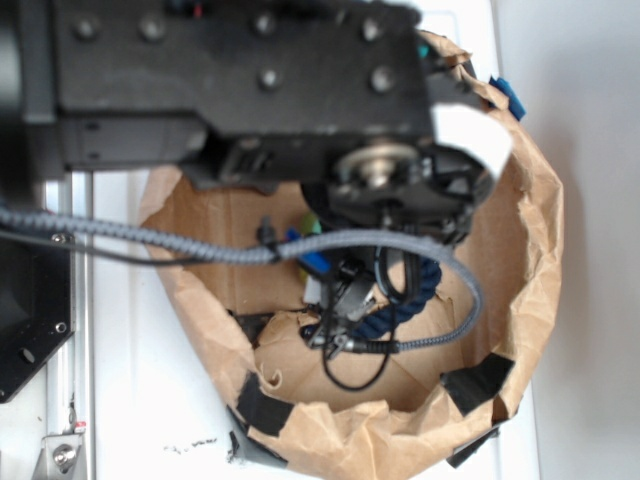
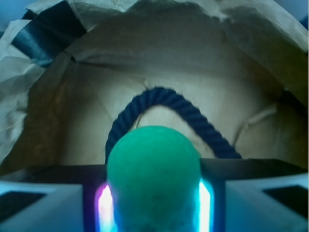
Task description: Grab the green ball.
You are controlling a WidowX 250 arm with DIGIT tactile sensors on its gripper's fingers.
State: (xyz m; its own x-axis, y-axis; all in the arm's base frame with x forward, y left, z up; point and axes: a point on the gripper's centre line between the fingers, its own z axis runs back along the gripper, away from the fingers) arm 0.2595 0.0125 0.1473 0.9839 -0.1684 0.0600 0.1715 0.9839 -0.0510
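A: Down inside the paper bag [image 2: 43,116], what does the wrist view show?

B: The green ball [image 2: 153,169] sits right at the bottom centre of that view, wedged between the two pads [image 2: 103,208] of the claw [image 2: 153,205]. Each pad glows bluish where it presses against the ball's side.

A: So the claw is clamped on it?

B: Yes, it is gripping the green ball, one pad on each flank, no gap showing.

A: Anything else in there?

B: A dark blue rope [image 2: 166,99] arches behind the ball, lying on the brown paper floor of the bag. Strips of black tape [image 2: 41,34] show on the bag's rim, upper left.

A: And from the exterior view?

B: The arm [image 1: 240,80] fills the top of the picture and reaches down into the bag [image 1: 520,230], which stands on the white bench [image 1: 130,400]. A grey braided cable [image 1: 150,238] runs across in front. The rope [image 1: 425,285] shows beneath the wrist, and I cannot make out the ball there; the arm hides it
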